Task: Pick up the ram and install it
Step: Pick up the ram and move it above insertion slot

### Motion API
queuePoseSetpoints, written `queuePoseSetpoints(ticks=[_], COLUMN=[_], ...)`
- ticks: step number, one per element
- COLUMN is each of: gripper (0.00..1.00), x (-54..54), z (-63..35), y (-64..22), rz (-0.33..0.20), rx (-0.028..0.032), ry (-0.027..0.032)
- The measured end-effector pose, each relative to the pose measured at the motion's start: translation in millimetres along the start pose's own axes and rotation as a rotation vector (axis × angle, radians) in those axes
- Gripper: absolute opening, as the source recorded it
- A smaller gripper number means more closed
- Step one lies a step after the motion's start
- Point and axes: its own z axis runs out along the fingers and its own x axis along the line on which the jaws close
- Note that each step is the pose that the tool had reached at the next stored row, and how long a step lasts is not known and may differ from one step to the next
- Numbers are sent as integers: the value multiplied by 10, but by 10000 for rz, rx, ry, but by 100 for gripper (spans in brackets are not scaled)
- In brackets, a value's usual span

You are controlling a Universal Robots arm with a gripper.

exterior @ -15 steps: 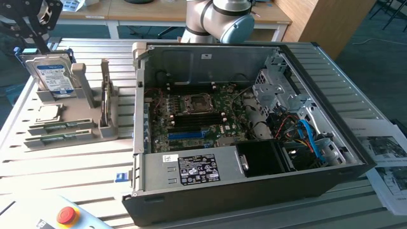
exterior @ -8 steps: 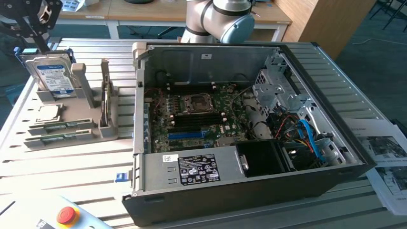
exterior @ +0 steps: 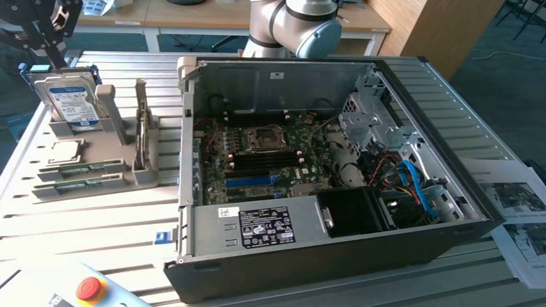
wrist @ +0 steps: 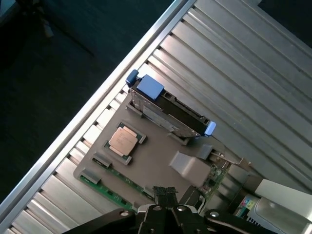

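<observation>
Black claw point(wrist: 167, 197) pressed together above gray plastic tray point(exterior: 111, 184). Ram point(exterior: 81, 170): thin green board stick, flat in tray slot on ribbed metal bench point(exterior: 85, 224). Upright silver drive point(exterior: 70, 102) beside, blue-white label, text unreadable.

In the middle of the exterior view, an open black computer case point(exterior: 341, 262) on a slatted metal table point(exterior: 94, 227). Inside, a green motherboard point(exterior: 282, 163) with a CPU socket point(exterior: 258, 139). Toward the lower edge of the case, a silver power supply point(exterior: 256, 228) with a black label, and at the right inside, blue cables point(exterior: 416, 185). In the upper left, a hard drive point(exterior: 73, 103) with a blue-white label, upright in a grey holder point(exterior: 109, 109). Just below it, flat on the same holder, a square silver CPU chip point(exterior: 65, 151). In the lower left corner, a red button point(exterior: 89, 288). At the right edge, printed papers point(exterior: 520, 217).
</observation>
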Motion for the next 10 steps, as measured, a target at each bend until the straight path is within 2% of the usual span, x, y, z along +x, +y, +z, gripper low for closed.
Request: queuePoseSetpoints(ticks=[3,7,9,10], gripper=[10,10,10,10], x=[-1,0,0,0], z=[1,0,0,0], y=[1,0,0,-1], rz=[-163,-168,-164,-156], rx=[-86,-90,-116,-158], ry=[-41,-37,-3,52])
